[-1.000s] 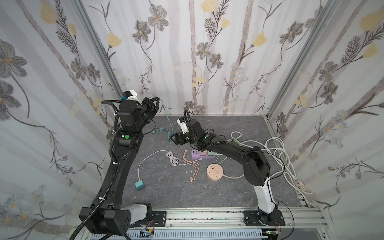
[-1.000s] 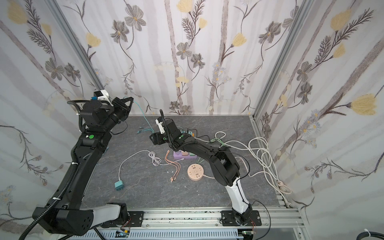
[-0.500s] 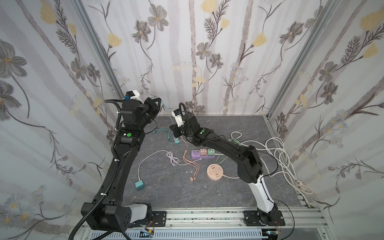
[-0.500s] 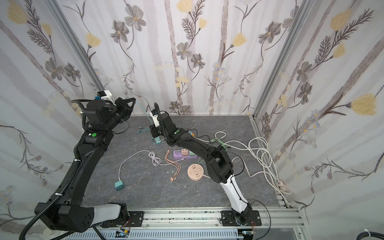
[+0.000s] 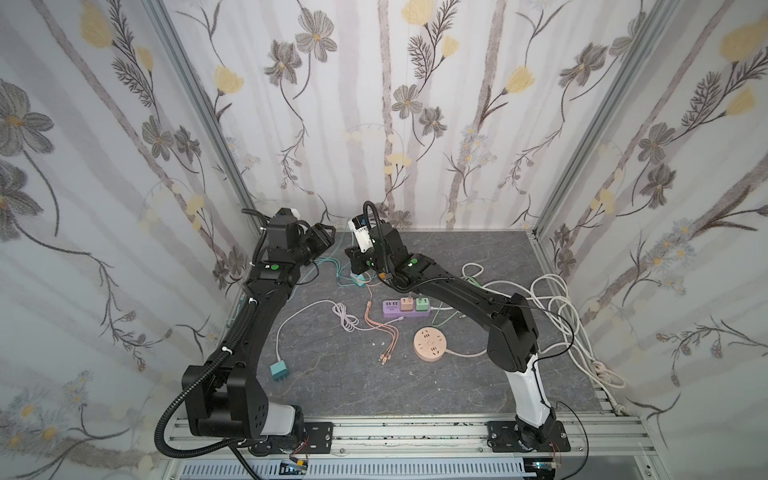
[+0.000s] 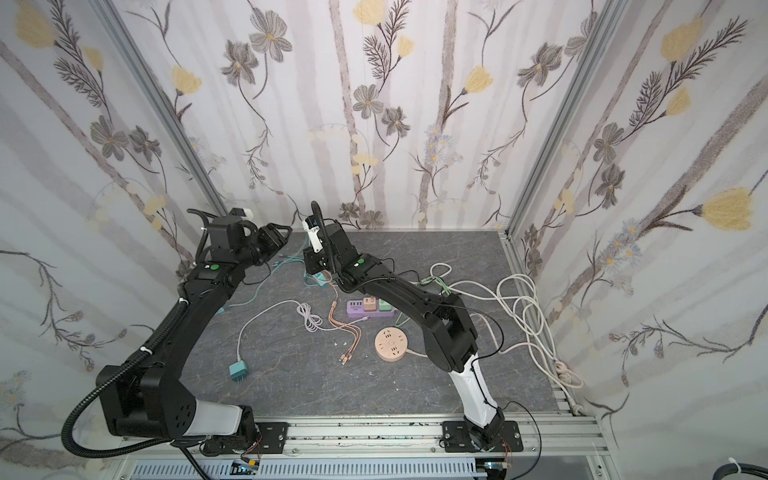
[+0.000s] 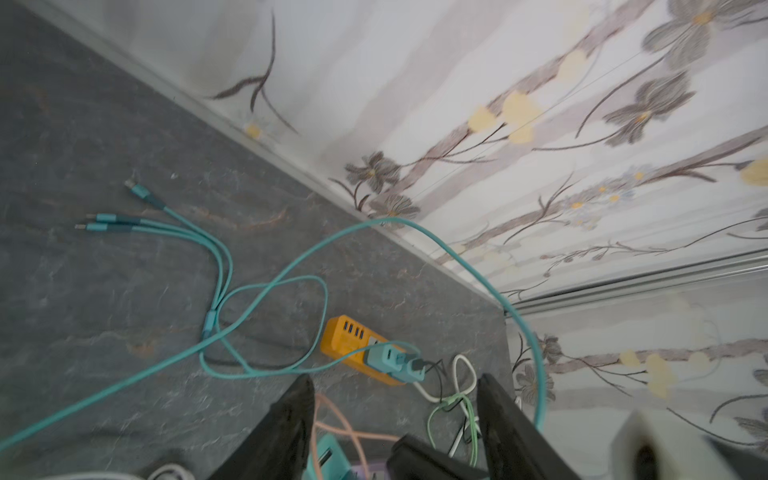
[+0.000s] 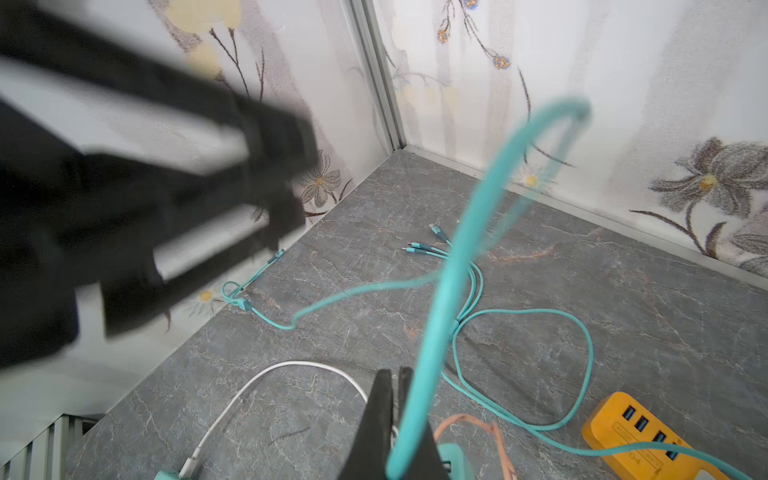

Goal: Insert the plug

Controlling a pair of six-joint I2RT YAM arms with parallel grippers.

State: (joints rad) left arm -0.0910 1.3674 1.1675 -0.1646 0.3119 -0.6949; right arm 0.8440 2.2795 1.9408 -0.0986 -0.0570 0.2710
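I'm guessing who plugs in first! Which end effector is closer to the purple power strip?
Right. The right end effector, gripping the teal cable, hangs just behind the purple power strip in both top views; the left end effector sits farther back near the wall.

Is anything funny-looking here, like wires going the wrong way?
Yes. The teal braided cable loops high off the grey stone-look table instead of lying flat, because the right gripper is pinching it.

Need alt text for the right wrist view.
The right gripper has its jaws shut on a teal cable that arcs up. Beyond, on the grey floor: a white cable and a yellow power strip; a blurred black arm looms close.
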